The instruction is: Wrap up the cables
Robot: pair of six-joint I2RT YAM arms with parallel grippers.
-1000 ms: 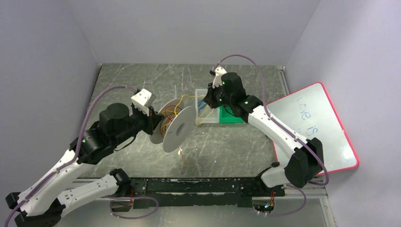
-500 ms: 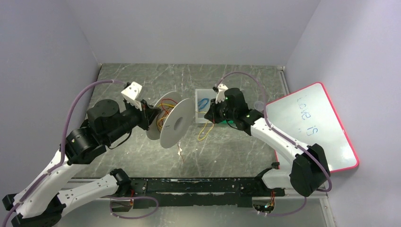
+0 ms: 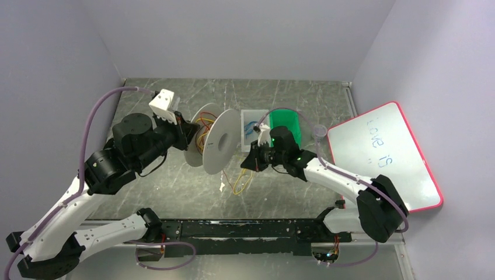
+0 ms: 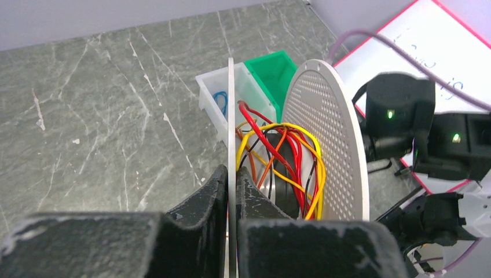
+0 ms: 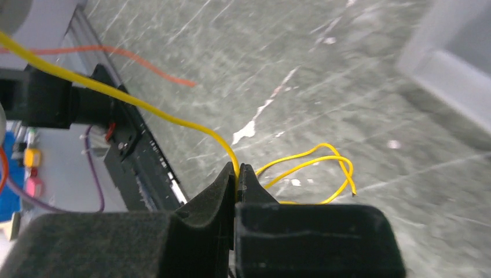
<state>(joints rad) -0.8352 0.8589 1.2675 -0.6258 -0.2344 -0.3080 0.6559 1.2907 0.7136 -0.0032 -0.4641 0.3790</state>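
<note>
My left gripper (image 4: 233, 191) is shut on the near flange of a white spool (image 3: 217, 146), held above the table. Yellow, orange and red cables (image 4: 289, 153) lie loosely wound between the solid flange (image 4: 231, 116) and the perforated flange (image 4: 330, 139). My right gripper (image 5: 238, 174) is shut on a yellow cable (image 5: 145, 107) that runs up and left toward the spool. Its free end loops on the table (image 5: 324, 165). In the top view the right gripper (image 3: 248, 161) sits just right of the spool, with loose cable loops (image 3: 240, 181) hanging below. An orange cable (image 5: 145, 61) lies further off.
A clear bin (image 3: 250, 116) with a small blue wire coil (image 4: 219, 99) and a green bin (image 3: 286, 122) stand to the right of the spool. A whiteboard with a pink rim (image 3: 385, 157) lies at the right. A black rail (image 3: 245, 228) runs along the near edge.
My right gripper has moved toward the near side and left, from over the bins to beside the spool, pulling the yellow cable down. My left arm has turned the spool more upright.
</note>
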